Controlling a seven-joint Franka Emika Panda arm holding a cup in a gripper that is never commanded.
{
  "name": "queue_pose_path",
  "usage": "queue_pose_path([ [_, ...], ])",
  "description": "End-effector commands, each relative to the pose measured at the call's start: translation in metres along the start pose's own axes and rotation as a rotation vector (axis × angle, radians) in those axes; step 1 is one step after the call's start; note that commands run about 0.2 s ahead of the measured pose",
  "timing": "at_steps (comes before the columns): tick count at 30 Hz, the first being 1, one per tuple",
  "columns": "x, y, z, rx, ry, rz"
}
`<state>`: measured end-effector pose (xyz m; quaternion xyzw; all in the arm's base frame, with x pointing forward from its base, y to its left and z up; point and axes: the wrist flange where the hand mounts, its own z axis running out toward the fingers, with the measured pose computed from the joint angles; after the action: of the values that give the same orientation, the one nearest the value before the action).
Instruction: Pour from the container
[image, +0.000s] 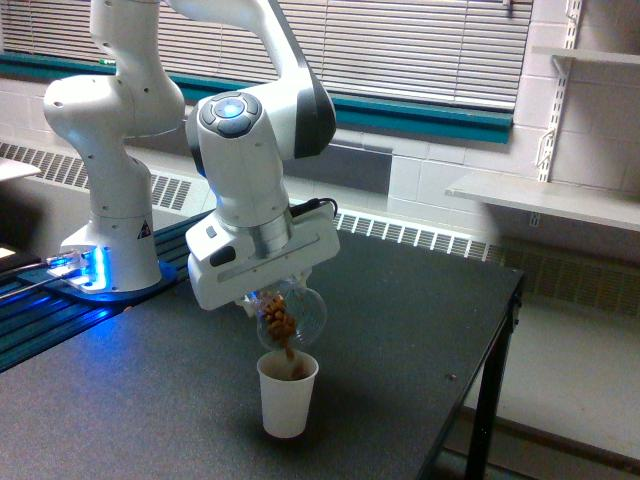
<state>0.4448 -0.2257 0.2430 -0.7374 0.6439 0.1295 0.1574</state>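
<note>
Near the frame's centre, the white arm's gripper (268, 300) is holding the small clear ribbed plastic container (291, 318) tipped downward, jaws apparently clamped on it. Brown bits are falling into the white paper cup (287, 396) on the dark surface (400, 320).

White robot arm rises from its base at the frame's left, arches over, and reaches down at centre; its pincer (272, 300), tilted, grips something beneath the wrist.
</note>
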Motion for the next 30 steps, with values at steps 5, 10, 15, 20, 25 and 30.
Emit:
queue_pose_path([
  [5, -0.0021, -0.0016, -0.0024, 0.010, -0.017, -0.011],
  [10, -0.0002, -0.0008, -0.0054, 0.020, -0.020, -0.007],
  [15, 0.0022, 0.0009, -0.0071, 0.021, -0.020, -0.005],
  [20, 0.0038, 0.0021, -0.0081, 0.025, -0.024, -0.003],
  [25, 0.0047, 0.0023, -0.0096, 0.029, -0.027, -0.003],
  [30, 0.0061, 0.0015, -0.0115, 0.035, -0.030, 0.002],
])
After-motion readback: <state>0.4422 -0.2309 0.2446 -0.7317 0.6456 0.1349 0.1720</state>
